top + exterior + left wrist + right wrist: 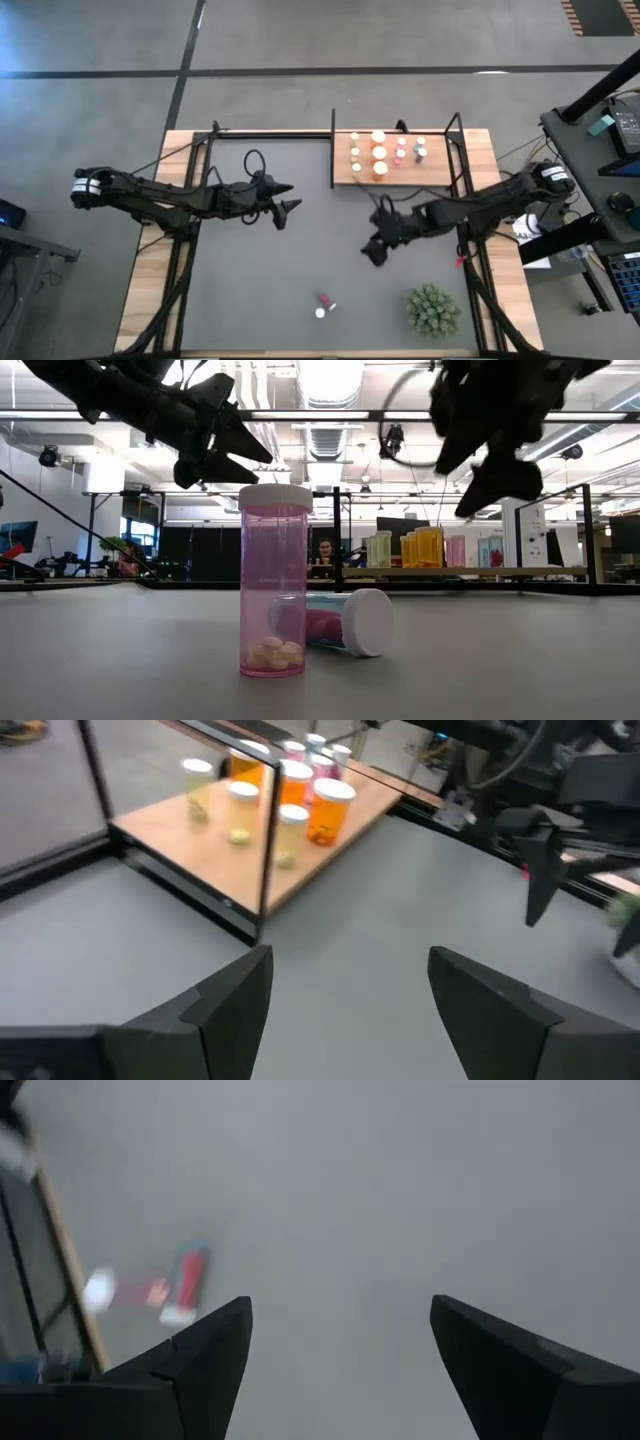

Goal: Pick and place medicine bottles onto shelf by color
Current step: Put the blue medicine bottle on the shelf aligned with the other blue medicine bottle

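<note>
Both grippers, left (288, 198) and right (373, 250), hover open and empty mid-frame; a pink bottle stands and a blue one lies lower centre, bare mat (260, 280) around.

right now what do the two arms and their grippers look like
Both arms are dark, near-black jointed links with thin black cables looping along them. Each has a white band near its base end. The left gripper and right gripper each end in two flat, tapered dark fingers, wedge-shaped in the wrist views. No other markings are readable.
</note>
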